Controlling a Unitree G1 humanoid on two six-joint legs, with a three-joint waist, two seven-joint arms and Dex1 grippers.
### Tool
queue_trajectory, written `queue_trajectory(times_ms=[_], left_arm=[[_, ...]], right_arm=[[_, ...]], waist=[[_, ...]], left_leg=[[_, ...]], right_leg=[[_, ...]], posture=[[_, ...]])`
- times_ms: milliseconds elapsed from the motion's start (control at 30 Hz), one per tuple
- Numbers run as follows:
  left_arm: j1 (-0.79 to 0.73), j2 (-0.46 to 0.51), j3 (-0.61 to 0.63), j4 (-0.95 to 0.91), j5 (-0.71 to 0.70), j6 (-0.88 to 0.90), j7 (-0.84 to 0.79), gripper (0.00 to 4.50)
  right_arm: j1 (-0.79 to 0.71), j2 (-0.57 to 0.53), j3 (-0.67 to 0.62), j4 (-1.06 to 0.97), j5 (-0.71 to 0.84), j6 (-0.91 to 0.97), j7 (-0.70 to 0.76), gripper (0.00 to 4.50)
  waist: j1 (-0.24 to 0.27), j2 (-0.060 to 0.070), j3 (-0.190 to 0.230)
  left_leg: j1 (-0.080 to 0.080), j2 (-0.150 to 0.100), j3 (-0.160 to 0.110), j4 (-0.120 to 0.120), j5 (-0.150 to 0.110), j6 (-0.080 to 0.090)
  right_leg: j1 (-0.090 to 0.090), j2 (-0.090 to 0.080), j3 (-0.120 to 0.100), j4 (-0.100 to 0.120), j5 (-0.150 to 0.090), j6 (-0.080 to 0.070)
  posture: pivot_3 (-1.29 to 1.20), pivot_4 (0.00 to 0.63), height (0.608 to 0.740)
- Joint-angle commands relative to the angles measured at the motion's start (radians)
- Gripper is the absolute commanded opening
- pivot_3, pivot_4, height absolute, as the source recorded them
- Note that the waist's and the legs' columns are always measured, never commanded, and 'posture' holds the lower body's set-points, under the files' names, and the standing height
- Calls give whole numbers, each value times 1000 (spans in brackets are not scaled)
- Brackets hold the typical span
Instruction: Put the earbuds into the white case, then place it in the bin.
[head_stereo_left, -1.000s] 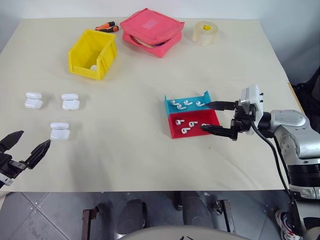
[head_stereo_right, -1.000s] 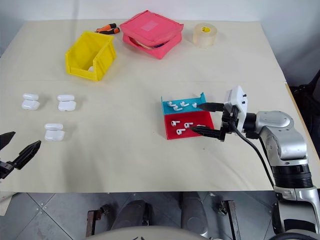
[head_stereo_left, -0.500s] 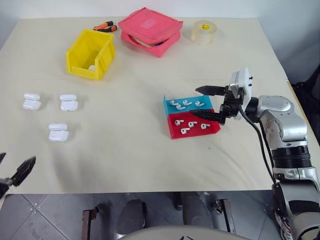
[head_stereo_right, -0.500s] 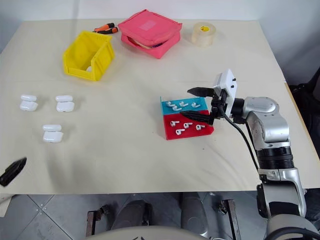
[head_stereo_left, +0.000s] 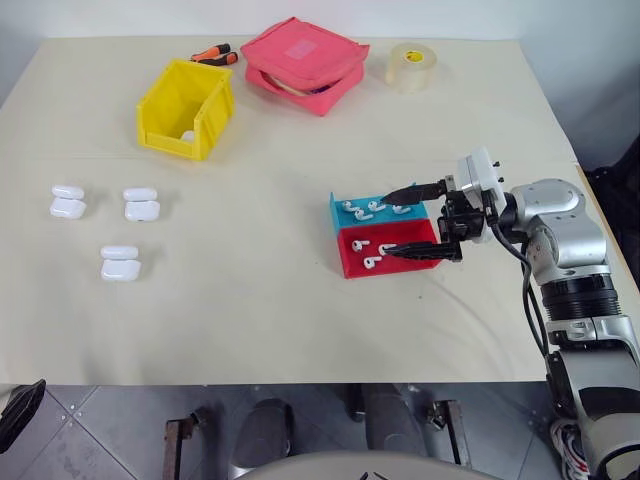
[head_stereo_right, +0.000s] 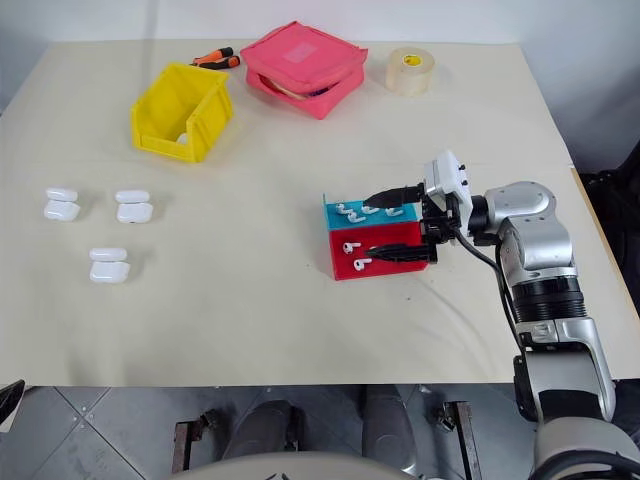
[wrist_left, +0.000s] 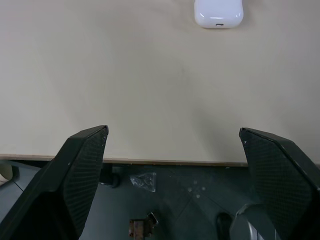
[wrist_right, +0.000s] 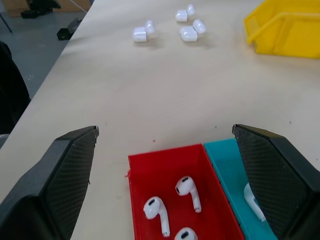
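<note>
Left eye view, right end effector (head_stereo_left: 406, 221) spread open, straddling trays' earbuds (head_stereo_left: 372, 254)

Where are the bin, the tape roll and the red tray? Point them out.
bin (head_stereo_left: 160, 103): left eye view, left wall.
tape roll (head_stereo_left: 411, 66): left eye view, outer side.
red tray (head_stereo_left: 351, 262): left eye view, bare floor near its left edge.

right gripper (head_stereo_left: 415, 220) fingers spread wide, pointing left; left gripper (wrist_left: 172, 150) spread wide
</note>
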Motion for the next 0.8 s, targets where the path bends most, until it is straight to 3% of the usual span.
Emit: queue_trajectory(times_ms=[33, 333, 567, 800], left_arm=[[-72, 91, -46, -62, -21, 79, 75, 4467], [-402, 398, -216, -34, -38, 500, 294, 4467], [-707, 488, -348, 86, -32, 789, 383, 4467], [-917, 507, -522, 247, 55, 803, 397, 4467]], right_arm=[[-16, 18, -5, -13, 1, -21, 6, 4500], [12, 39, -13, -46, -7, -19, -31, 4500], [45, 39, -24, -87, 2, -9, -61, 4500], [56, 43, -27, -100, 6, -6, -78, 4500]], waist=[[2, 0, 0], [-7, 1, 0], [-5, 2, 1], [-4, 3, 1]], left_leg=[[0, 0, 0, 0, 0, 0], [2, 0, -8, 1, -1, -1], [3, 0, -7, 1, -1, -2], [3, 0, -3, 1, 0, -4]], right_leg=[[0, 0, 0, 0, 0, 0], [3, -1, -5, 0, 0, 0], [3, -2, -11, 0, 0, 0], [3, -3, -14, 1, 0, 0]], posture=[[0, 150, 740], [0, 150, 740], [0, 150, 740], [0, 150, 740]])
